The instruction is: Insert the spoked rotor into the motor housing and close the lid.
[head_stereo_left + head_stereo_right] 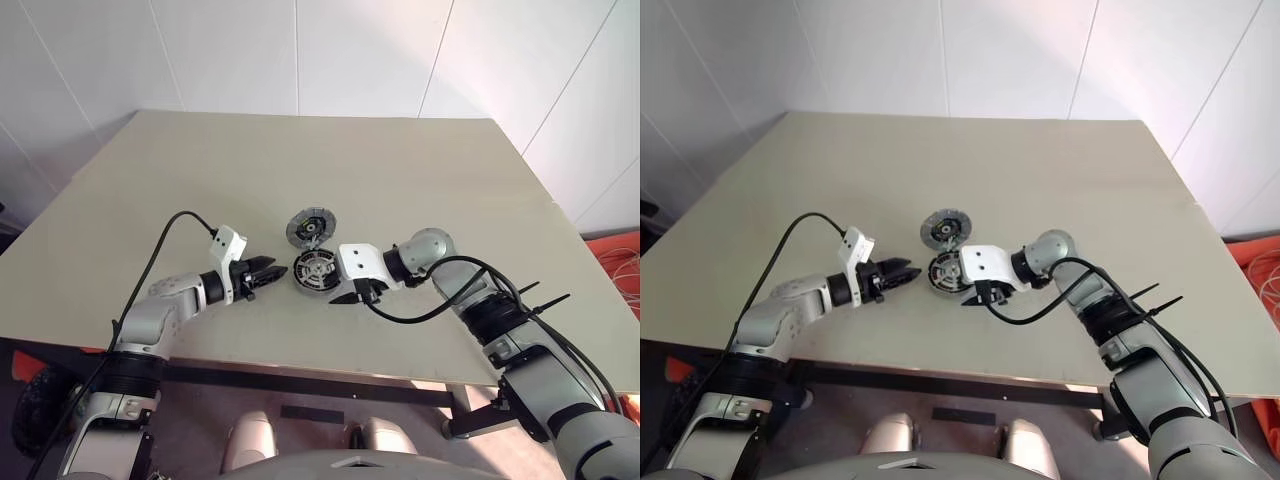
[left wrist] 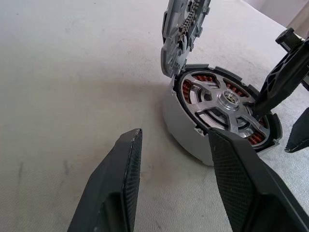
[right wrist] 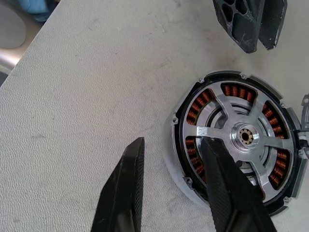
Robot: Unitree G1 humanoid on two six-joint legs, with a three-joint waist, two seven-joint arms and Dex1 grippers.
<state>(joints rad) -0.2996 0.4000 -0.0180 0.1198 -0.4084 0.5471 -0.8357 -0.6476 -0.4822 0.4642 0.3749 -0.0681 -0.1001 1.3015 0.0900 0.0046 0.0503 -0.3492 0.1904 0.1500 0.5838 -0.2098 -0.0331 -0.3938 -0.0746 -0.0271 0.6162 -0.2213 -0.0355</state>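
Housing (image 1: pixel 317 272) sits between both grippers, rotor (image 3: pixel 244 137) seated inside, lid (image 1: pixel 310 228) hinged up. Left gripper (image 1: pixel 272 275) spread, just beside it — right gripper (image 1: pixel 352 296) spread, one finger (image 3: pixel 227 188) over the rim.

Bright, mostly diffuse daylight, with patches of direct sun on the floor at lower right. Soft short shadows only, close under the motor housing (image 2: pixel 219 116) and beside the table (image 1: pixel 150 180) edge. Mild glare on the silver spokes. Wide-angle bending of straight lines toward the head-view borders. Slight softness on the nearest black fingers (image 3: pixel 123 193).
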